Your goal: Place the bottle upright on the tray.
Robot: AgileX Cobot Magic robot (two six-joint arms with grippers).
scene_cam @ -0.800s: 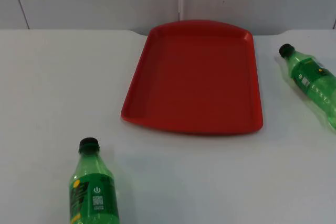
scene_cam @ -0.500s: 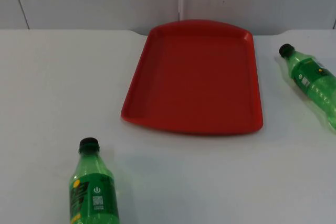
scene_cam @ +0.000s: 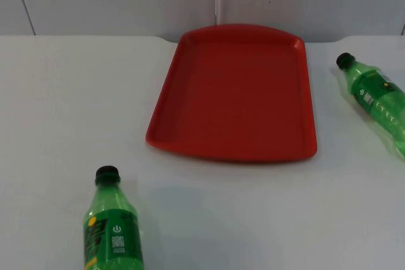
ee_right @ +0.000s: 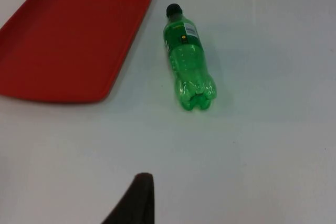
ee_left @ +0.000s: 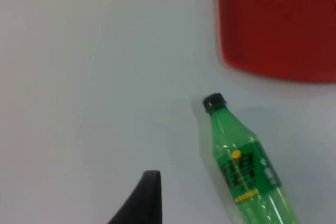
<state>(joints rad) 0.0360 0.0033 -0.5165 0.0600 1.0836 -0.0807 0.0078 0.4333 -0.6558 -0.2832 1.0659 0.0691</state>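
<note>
From the left gripper (ee_left: 149, 195) one black fingertip shows, hanging above bare white table (scene_cam: 57, 105) and touching nothing; whether its fingers are apart or together cannot be told. Just ahead of that tip and to one side lies a green bottle (ee_left: 241, 163) on its side, black cap pointing away from the gripper toward the near edge of the red tray (ee_left: 278, 22), which sits farther off beyond the cap. In the top view this same bottle (scene_cam: 112, 229) lies at the near edge of the table, cap toward the tray (scene_cam: 237, 90), well apart from it. The right gripper (ee_right: 137, 198) likewise shows a single dark fingertip over bare table, holding nothing, and its opening cannot be judged either. Ahead of it a second green bottle (ee_right: 186, 59) lies flat, base toward the gripper and cap away, just beside the tray's long edge (ee_right: 71, 40) without touching it. In the top view that second bottle (scene_cam: 376, 99) lies at the picture's right edge.
</note>
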